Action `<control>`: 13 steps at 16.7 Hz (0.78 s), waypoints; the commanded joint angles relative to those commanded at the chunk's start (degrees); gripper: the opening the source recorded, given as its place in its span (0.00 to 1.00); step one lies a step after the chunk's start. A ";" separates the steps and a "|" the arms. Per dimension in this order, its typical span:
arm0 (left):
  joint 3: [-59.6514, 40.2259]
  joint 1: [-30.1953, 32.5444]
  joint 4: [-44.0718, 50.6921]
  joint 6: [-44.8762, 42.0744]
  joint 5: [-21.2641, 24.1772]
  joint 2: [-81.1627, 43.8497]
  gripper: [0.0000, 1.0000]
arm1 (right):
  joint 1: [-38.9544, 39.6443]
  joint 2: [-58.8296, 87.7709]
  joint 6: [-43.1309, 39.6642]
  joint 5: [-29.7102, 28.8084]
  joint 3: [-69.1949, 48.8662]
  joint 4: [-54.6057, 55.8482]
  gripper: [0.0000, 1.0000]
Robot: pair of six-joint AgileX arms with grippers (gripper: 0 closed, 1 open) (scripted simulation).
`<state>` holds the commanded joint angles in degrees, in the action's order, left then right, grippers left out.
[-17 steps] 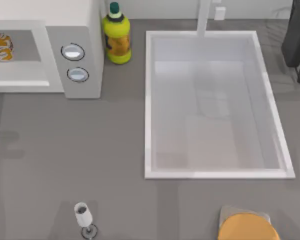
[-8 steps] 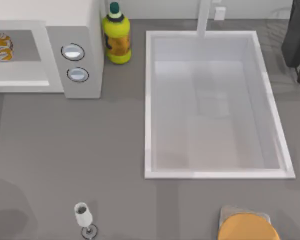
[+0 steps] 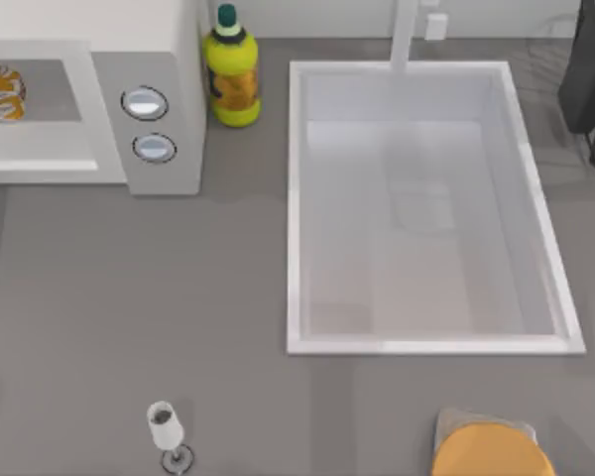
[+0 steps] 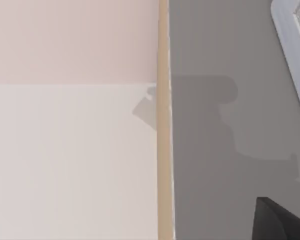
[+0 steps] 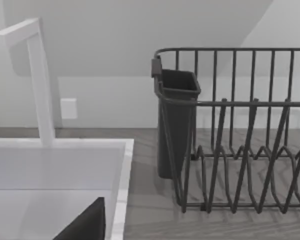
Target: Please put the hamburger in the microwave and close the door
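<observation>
Light grey microwave (image 3: 149, 109) — hamburger (image 3: 0, 91) white, orange-brown patches.

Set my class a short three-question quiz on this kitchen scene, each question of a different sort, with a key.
1. True or false: the bottle stands between the microwave and the sink.
2. The hamburger is seen: A in the sink; B at the microwave; C beside the bottle.
3. Fill in: the microwave's panel has ___ round knobs.
Key: 1 true; 2 B; 3 two.
</observation>
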<state>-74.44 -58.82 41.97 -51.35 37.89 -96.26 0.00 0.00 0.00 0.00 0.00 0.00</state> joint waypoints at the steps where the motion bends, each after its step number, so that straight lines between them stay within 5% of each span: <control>1: 0.00 0.00 0.00 0.00 0.00 0.00 0.00 | 0.00 0.00 0.00 0.00 0.00 0.00 1.00; 7: 2.39 0.32 -2.34 -0.06 -0.26 -0.78 0.00 | 0.00 0.00 0.00 0.00 0.00 0.00 1.00; 13: 11.91 0.01 -18.59 -0.20 -0.14 -4.87 0.00 | 0.00 0.00 0.00 0.00 0.00 0.00 1.00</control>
<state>-62.53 -58.81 23.38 -51.55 37.75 -101.13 0.00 0.00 0.00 0.00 0.00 0.00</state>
